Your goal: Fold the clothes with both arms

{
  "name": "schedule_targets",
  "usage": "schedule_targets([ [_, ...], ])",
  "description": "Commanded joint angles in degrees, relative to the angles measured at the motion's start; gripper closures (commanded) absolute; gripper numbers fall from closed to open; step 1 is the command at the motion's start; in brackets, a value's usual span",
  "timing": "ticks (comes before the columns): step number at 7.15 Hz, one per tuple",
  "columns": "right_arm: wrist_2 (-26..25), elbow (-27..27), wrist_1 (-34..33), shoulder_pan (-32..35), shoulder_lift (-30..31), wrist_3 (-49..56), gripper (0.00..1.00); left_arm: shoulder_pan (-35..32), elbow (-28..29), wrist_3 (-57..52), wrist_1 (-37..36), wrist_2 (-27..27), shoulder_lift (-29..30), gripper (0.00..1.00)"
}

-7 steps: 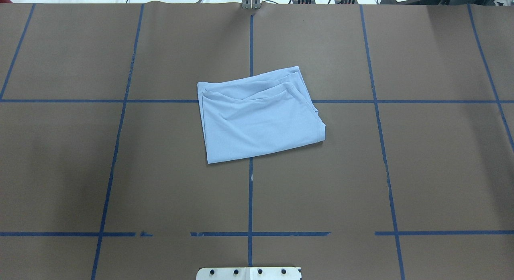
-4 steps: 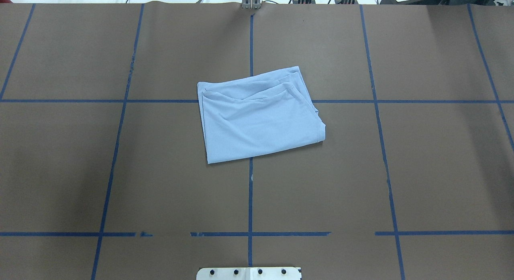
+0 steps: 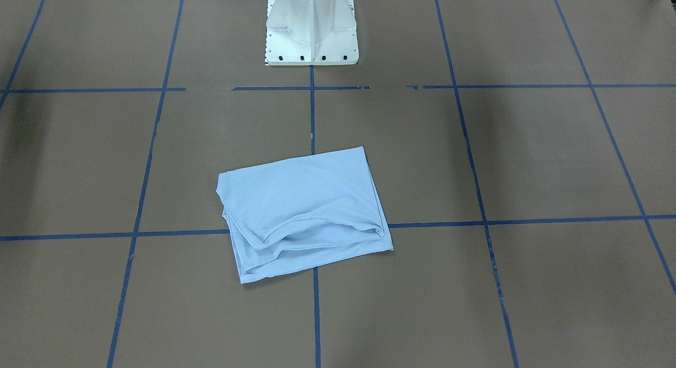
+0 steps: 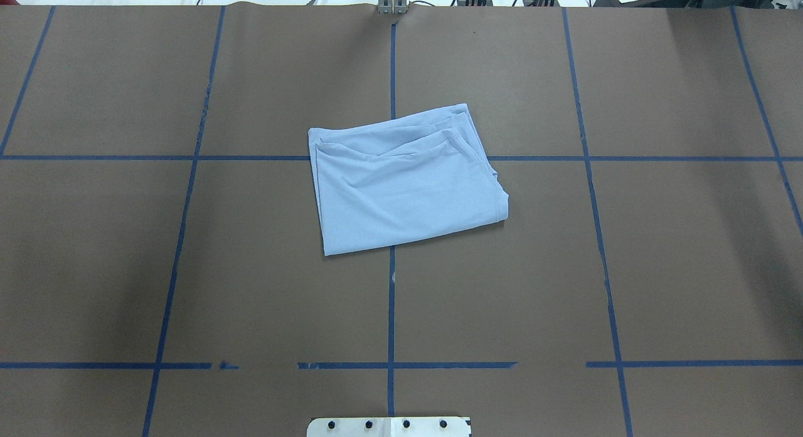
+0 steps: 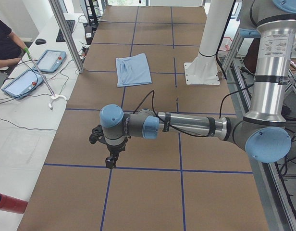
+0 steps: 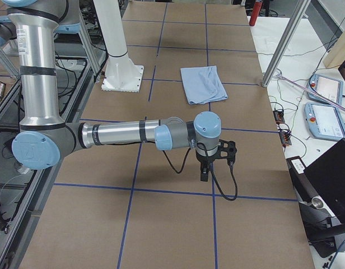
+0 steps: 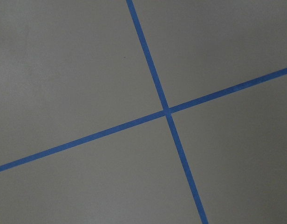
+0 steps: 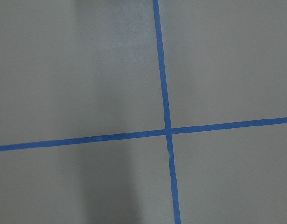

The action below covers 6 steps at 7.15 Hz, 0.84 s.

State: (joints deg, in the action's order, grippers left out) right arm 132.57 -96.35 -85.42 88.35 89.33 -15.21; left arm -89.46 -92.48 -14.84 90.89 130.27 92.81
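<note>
I see no change vs 1 s ago: folded T-shirt (image 4: 404, 183) lies flat mid-table (image 4: 659, 268), 12 o'clock from pedestal base (image 4: 389, 426). Left gripper (image 5: 111, 161) hangs at the 9 o'clock end and right gripper (image 6: 204, 174) at the 3 o'clock end, both well apart from shirt. No cloth in either; can't tell how open they are.

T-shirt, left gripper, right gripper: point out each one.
T-shirt (image 4: 401, 186), overhead exterior, middle of the folded top layer.
left gripper (image 5: 110, 164), exterior left, midway between its fingers.
right gripper (image 6: 204, 177), exterior right, midway between its fingers.
</note>
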Motion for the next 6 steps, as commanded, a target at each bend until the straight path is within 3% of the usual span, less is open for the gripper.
schedule_targets([
  [1, -1.96, 0.37, 0.08, -0.20, 0.22, 3.40, 0.00, -0.10, -0.42, 0.60, -0.01, 0.07, -0.52, 0.00],
  [3, -1.96, 0.46, 0.07, -0.20, 0.31, 3.69, 0.00, -0.10, -0.33, 8.23, -0.10, 0.07, -0.79, 0.00],
  [6, -2.14, 2.22, -0.27, -1.51, -0.39, 3.69, 0.00, -0.10, -0.42, 6.60, -0.36, -0.02, -0.43, 0.00],
])
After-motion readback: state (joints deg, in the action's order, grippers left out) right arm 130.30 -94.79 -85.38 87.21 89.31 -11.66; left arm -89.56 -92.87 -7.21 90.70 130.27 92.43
